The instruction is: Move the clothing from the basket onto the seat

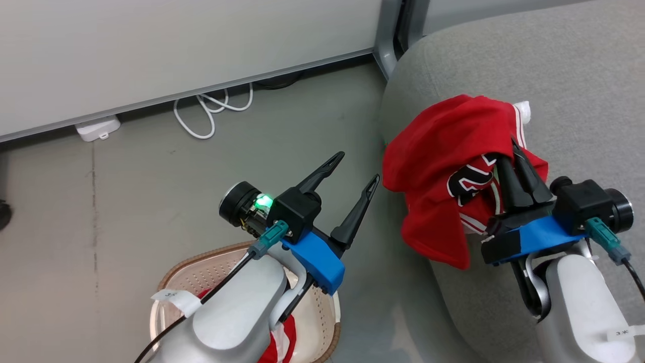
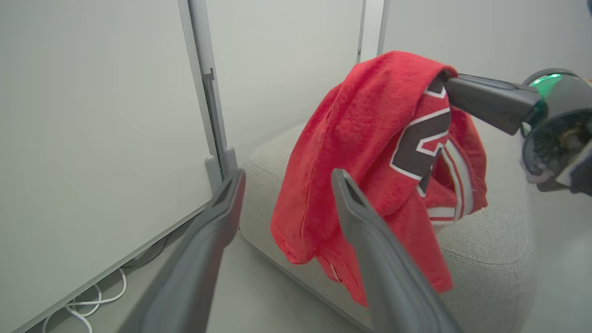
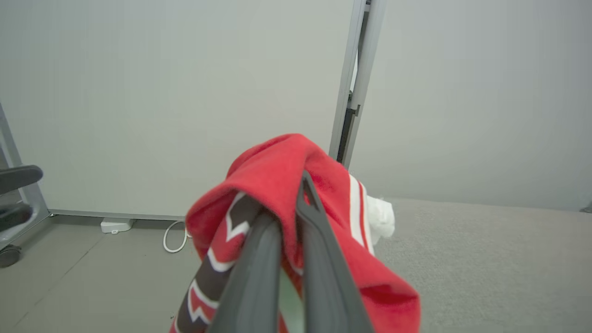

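A red jersey point(image 1: 443, 151) with black-and-white trim hangs from my right gripper point(image 1: 509, 146), which is shut on it above the grey seat's point(image 1: 579, 85) left edge. The same clothing point(image 2: 370, 138) drapes over the seat point(image 2: 490, 240) in the left wrist view, pinched by my right gripper's fingers point(image 2: 485, 99). In the right wrist view the red fabric point(image 3: 277, 180) wraps my right gripper point(image 3: 289, 194). My left gripper point(image 1: 357, 167) stands open and empty over the floor, above the basket point(image 1: 201, 267). More red clothing point(image 1: 282, 343) lies in the basket, mostly hidden by my left forearm.
A white partition wall point(image 1: 176, 45) with a grey post point(image 1: 388, 35) runs along the back. A white cable point(image 1: 206, 108) and a white power adapter point(image 1: 98, 127) lie on the grey floor point(image 1: 151, 176) by the wall. A chair caster point(image 3: 9, 254) shows at far left.
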Controlling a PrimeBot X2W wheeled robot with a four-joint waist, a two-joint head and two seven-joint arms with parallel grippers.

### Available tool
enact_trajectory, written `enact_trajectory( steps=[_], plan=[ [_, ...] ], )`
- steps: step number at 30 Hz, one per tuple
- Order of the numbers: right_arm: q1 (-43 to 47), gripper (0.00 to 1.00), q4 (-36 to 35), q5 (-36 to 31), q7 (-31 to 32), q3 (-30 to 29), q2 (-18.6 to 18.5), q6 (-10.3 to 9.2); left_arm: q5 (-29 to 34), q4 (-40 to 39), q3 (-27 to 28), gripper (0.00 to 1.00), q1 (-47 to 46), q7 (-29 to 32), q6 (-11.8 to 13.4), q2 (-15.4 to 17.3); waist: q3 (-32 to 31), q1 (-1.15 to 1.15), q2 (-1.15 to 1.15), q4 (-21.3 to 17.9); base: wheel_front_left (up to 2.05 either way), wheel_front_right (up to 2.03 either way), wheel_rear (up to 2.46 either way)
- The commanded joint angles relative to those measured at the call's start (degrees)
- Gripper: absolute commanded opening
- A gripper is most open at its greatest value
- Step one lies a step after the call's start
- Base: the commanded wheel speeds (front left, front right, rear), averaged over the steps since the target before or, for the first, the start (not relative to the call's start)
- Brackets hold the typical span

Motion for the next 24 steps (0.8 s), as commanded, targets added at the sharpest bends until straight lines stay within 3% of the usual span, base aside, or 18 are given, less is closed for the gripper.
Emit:
enact_trajectory(
  steps=[1,13,24],
  plan=[
    [0.6,0.0,-0.7,0.4,-0.1,-0.3,-0.1,0.03,0.3,-0.3,0.1,1.0,0.2,-0.3,0.3,0.4,0.6,0.0,0.0,-1.4,0.0,0.0,0.0],
    [4.7,0.0,-5.2,1.2,-0.1,-3.8,0.7,0.03,2.1,-2.5,-0.4,1.0,-0.7,-0.3,-0.4,0.3,2.1,0.0,0.0,-8.2,0.0,0.0,0.0],
    [6.8,0.0,-7.3,0.7,-0.1,-5.4,1.1,0.03,3.2,-2.8,-0.5,1.0,-0.8,-0.3,-0.7,-0.8,2.2,0.0,0.0,-9.4,0.0,0.0,0.0]
  ],
)
